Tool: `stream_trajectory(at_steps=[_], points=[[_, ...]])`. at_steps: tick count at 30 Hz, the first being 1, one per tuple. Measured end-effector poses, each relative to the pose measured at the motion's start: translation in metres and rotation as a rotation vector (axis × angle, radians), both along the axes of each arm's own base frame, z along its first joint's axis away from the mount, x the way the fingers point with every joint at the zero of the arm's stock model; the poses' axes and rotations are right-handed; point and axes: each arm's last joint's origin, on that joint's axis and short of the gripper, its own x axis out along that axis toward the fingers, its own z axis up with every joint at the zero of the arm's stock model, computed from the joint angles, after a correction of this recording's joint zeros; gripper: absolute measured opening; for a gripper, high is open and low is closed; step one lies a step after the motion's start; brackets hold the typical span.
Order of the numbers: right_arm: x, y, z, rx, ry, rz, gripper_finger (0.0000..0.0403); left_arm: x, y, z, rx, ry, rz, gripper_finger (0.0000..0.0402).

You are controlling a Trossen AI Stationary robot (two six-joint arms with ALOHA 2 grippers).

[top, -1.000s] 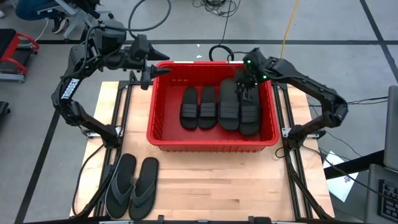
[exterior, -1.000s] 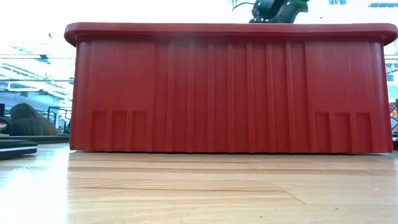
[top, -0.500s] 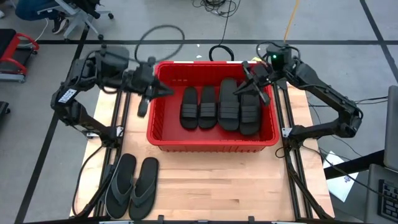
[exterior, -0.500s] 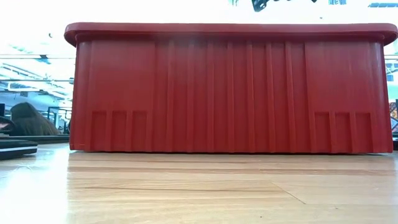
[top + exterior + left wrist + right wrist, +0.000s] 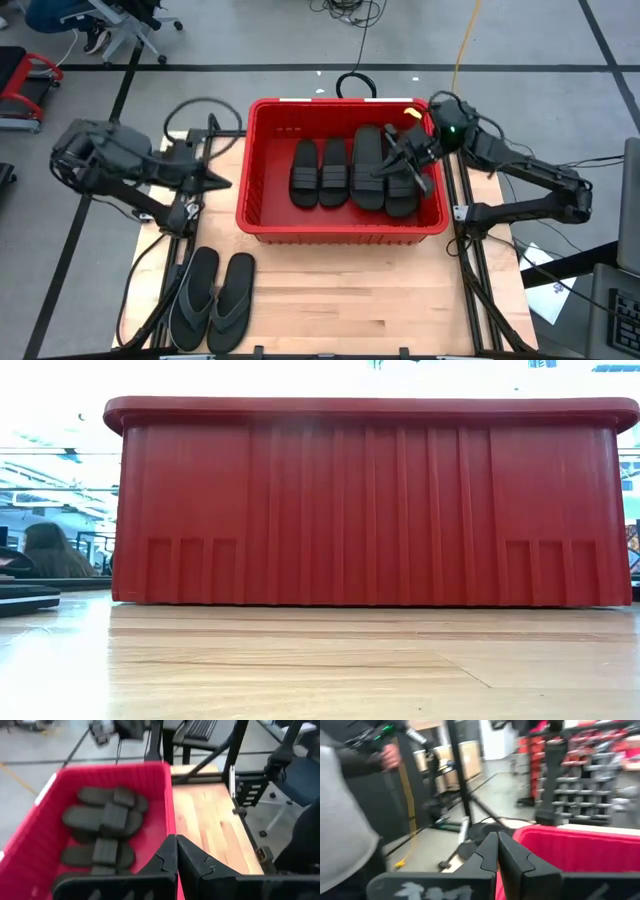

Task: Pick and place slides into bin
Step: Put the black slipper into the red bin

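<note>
Left end effector [image 5: 213, 181] hangs over the counter's [image 5: 330, 290] left edge, just beside the bin's left wall, fingers pressed together, nothing between them. Below it, at the counter's front-left corner, two thong slides [image 5: 212, 298] lie side by side, soles down, touching, well apart from the bin. They look like light foam or rubber: soft, flexible, matte, not fragile, likely to bend if pinched at toe or heel. Best hold is probably the Y-strap where it rises off the footbed, or across the narrow middle of the sole's edge.

The bin [image 5: 262, 225] is rigid red plastic, rectangular, with a thick rim and ribbed walls, and sits mid-counter. Inside, four band-strap slides [image 5: 353, 172] lie in a row on the floor, ribbed straps up; whether more sit beneath them cannot be told.

Right end effector [image 5: 402, 163] sits over the bin's right side above the rightmost slide, fingers closed together and empty.
</note>
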Motion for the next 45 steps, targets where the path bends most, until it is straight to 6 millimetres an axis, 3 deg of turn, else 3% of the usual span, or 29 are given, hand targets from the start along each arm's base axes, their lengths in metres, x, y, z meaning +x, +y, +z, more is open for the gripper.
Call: stream_trajectory(at_steps=[7, 13, 18, 22, 26, 32, 38, 45], points=[[-0.002, 0.022, -0.012, 0.11, -0.03, -0.251, 0.0001, -0.006, -0.02, -0.063, -0.156, -0.065, -0.145, 0.0], [-0.002, 0.032, -0.027, 0.32, 0.049, -0.29, 0.0001, -0.02, -0.031, -0.139, -0.345, -0.04, -0.174, 0.0], [-0.002, 0.037, -0.028, 0.301, 0.044, -0.279, 0.0001, -0.019, -0.045, -0.196, -0.61, 0.028, -0.128, 0.0], [-0.002, 0.037, -0.029, 0.248, 0.029, -0.28, 0.0001, -0.01, -0.065, -0.229, -0.718, 0.112, -0.122, 0.0], [-0.003, 0.037, -0.03, 0.216, 0.037, -0.217, 0.0001, -0.002, -0.076, -0.238, -0.65, 0.091, -0.076, 0.0], [-0.006, 0.038, -0.037, 0.227, 0.129, -0.124, 0.0001, 0.002, -0.073, -0.222, -0.498, -0.048, -0.041, 0.0], [-0.009, 0.039, -0.044, 0.148, 0.17, -0.124, 0.0001, 0.003, -0.079, -0.224, -0.73, 0.085, -0.058, 0.0004], [-0.01, 0.039, -0.049, 0.135, 0.212, -0.125, 0.0001, 0.008, -0.12, -0.248, -0.785, 0.286, -0.127, 0.0006]])
